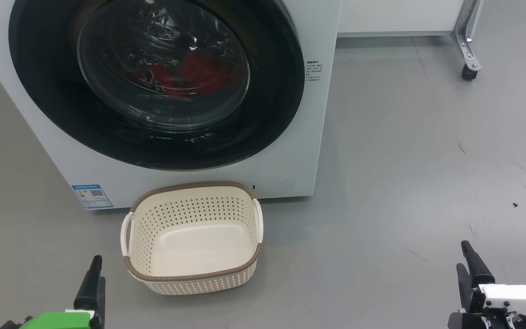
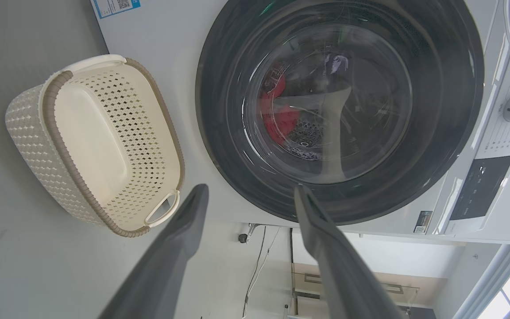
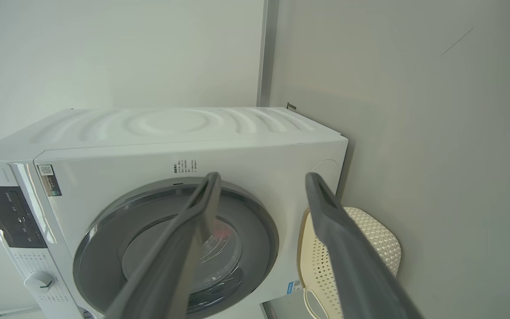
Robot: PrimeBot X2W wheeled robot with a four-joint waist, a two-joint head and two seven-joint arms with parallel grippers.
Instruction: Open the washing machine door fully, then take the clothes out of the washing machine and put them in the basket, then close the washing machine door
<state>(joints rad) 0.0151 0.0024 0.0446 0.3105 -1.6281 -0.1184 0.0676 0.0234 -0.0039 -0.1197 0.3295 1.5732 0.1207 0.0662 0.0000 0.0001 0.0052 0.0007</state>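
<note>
Found open grey floor stretching well to the right of the big white front-loading washing machine, with a metal leg on a black caster standing far back on that side. Saw the machine's large round door, wide glossy black rim around a bulging clear glass bowl, lying shut and flush with the white front, the glass full of reflections. Made out bright red fabric clothes behind the glass, low in the perforated steel drum, blurred by glare. Noted a small blue label sticker at the lower left corner of the front panel. Found the small cream plastic basket, with rounded corners, perforated sides, two side handles and a brown woven-look rim, sitting on the floor just before the machine and below the door, its far rim close to the front panel; could not tell whether touching. Saw its smooth cream bottom bare. Saw the left jaws low at the near left, near the basket's corner but clear of it, the two long dark fingers spread apart with air between. Saw the right jaws at the near right over bare floor, well apart from the basket, fingers likewise spread and gripping nothing.
</note>
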